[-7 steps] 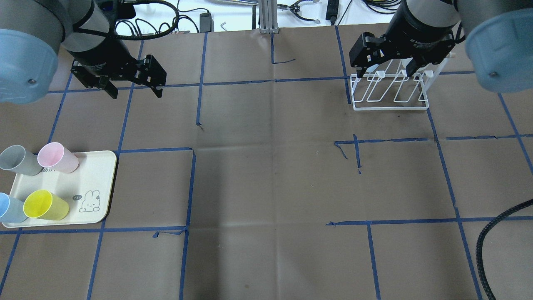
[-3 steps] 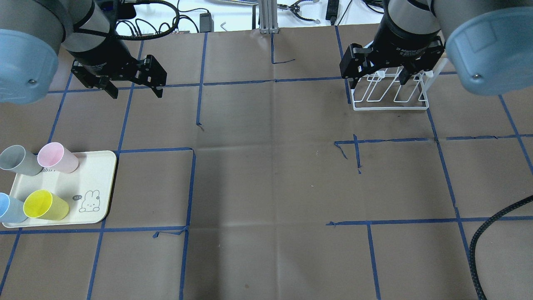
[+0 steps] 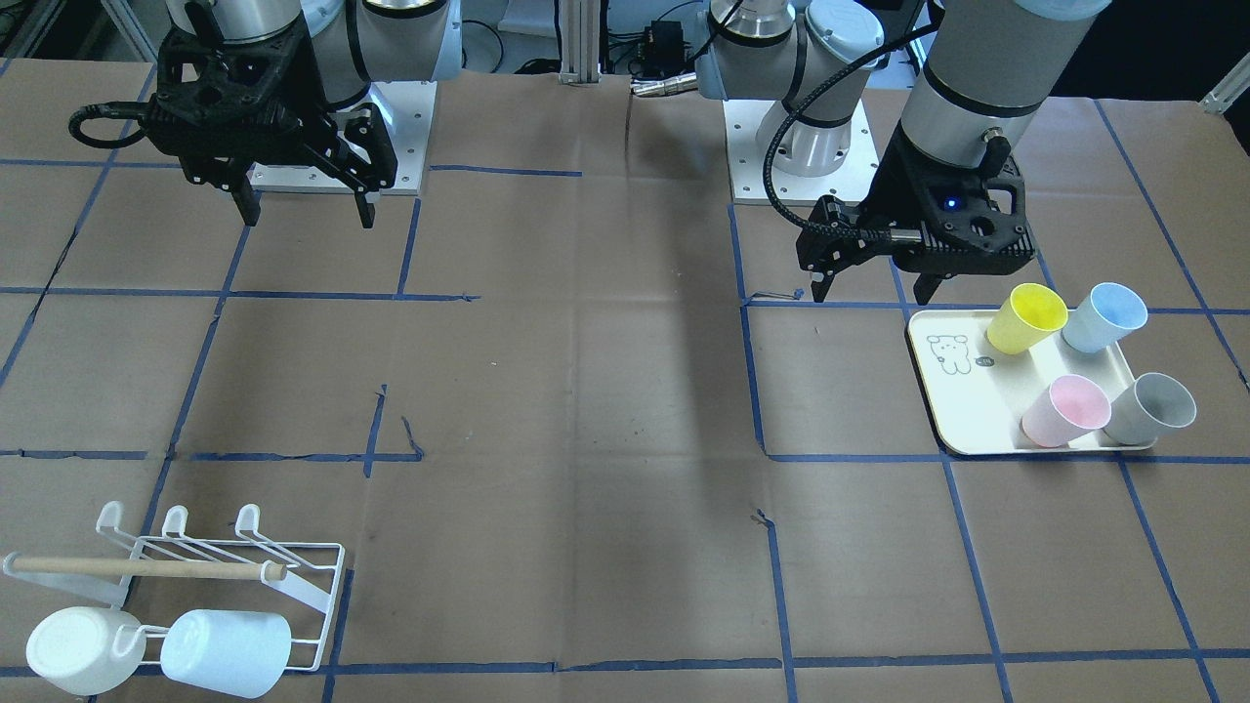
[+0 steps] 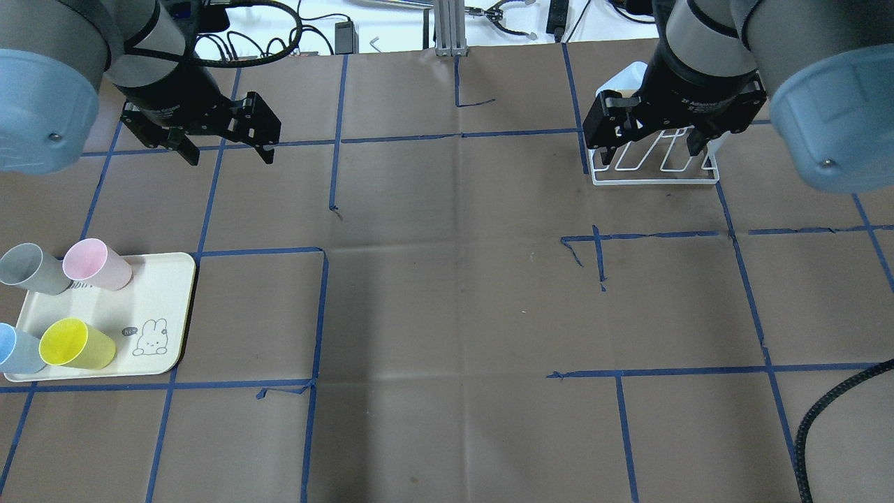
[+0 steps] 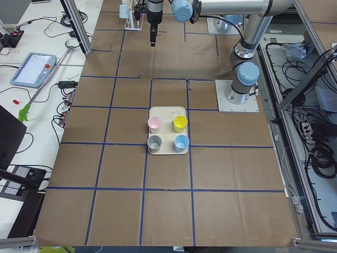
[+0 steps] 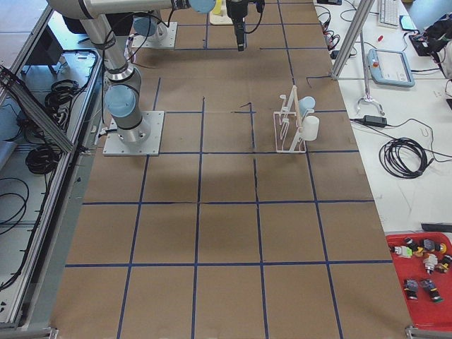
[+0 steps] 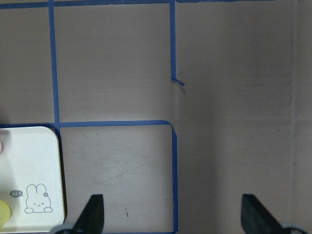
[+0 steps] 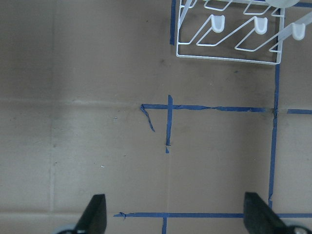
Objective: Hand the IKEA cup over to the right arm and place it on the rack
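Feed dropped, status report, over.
Left gripper, right gripper open, empty. Four pastel plastic cups on cream tray, none grasped. White wire rack holds two cups; nothing blocking.

Left hand (image 4: 229, 158) and right hand (image 4: 649, 155) aloft, fingers wide apart.
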Motion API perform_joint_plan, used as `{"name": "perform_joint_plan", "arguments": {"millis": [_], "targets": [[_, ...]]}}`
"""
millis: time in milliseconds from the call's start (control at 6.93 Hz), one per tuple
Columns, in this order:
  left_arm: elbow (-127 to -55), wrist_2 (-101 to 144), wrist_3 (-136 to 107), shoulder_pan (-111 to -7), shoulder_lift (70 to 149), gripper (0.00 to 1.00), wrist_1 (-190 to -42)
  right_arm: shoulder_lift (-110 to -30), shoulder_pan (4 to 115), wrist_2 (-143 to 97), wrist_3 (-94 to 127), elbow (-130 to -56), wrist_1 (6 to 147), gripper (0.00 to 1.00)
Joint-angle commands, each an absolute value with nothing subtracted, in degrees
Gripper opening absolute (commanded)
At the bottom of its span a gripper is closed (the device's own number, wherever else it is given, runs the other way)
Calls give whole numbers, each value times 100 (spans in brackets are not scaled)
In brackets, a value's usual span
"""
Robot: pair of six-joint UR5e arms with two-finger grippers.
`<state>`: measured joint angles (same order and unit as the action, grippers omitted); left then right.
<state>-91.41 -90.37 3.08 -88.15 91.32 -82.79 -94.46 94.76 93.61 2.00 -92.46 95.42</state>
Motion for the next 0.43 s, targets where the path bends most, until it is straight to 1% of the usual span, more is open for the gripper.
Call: {"name": "perform_joint_plan", "arguments": {"millis": [0,289], "targets": [[-9141,-8982,308,-8815,9132,99,-8279,-9431,9475,9405,202,-9264,9536,100],[-9141,-8991,316,-8815,9132,99,-8279,-9413,9475,9134,237,-9238,9545,100]]}}
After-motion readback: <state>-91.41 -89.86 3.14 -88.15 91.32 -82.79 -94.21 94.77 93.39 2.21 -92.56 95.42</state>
